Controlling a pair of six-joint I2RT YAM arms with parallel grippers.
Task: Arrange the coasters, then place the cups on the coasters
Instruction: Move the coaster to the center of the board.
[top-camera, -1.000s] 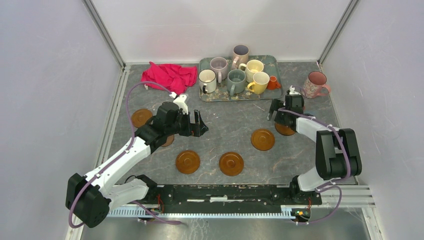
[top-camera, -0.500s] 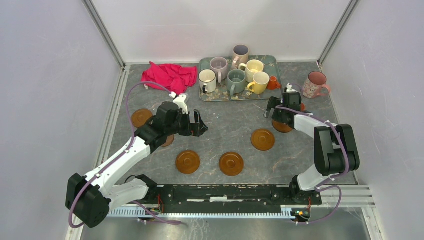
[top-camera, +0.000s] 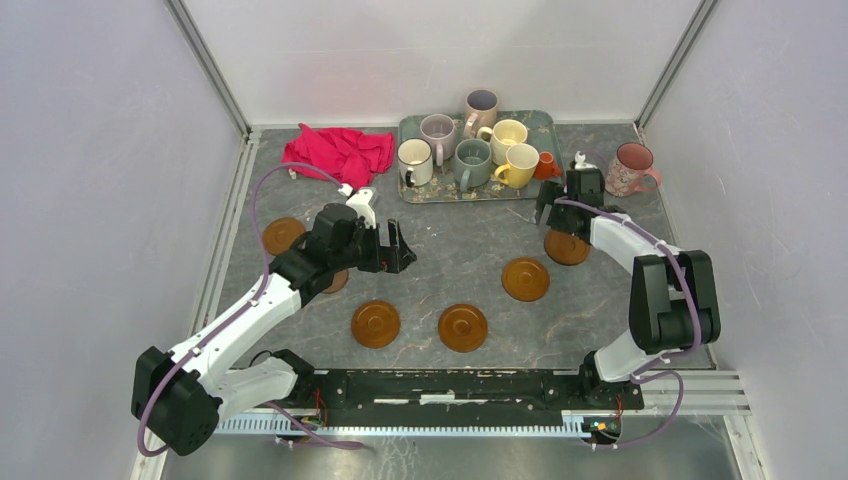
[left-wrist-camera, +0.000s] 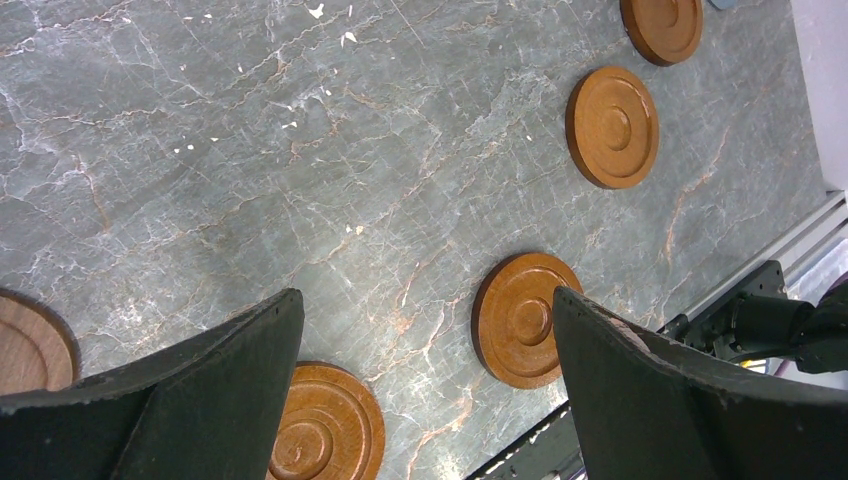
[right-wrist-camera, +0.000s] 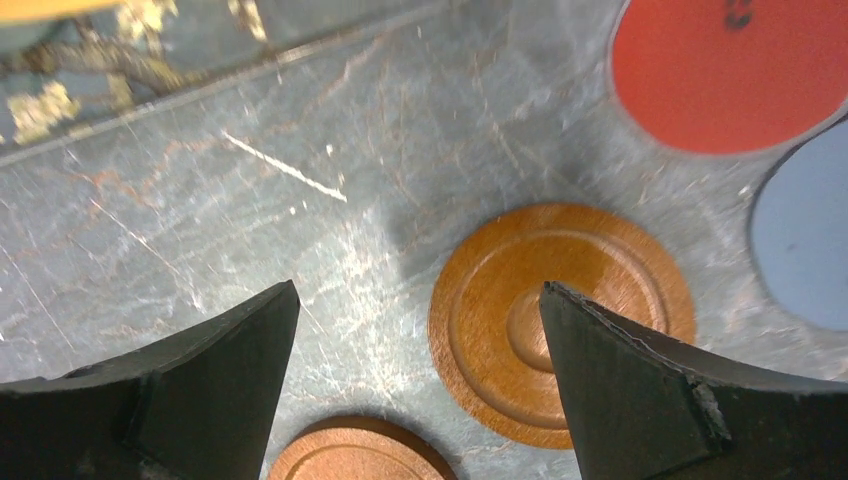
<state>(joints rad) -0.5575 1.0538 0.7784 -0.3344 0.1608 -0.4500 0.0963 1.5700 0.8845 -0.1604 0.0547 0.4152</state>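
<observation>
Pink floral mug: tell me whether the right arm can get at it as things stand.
Probably yes: the pink floral mug stands alone on the table, near the open, empty right gripper, with nothing between them.

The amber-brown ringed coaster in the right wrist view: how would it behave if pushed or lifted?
This glossy amber-brown round coaster looks rigid and lies flat, so if pushed it would probably slide, not roll or tip, on the smooth grey marble-patterned tabletop. Its thin edge and sheen may make gripping slippery.

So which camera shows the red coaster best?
The right wrist view: the red coaster fills its upper right corner, partly cropped. The top and left wrist views show none of it.
</observation>
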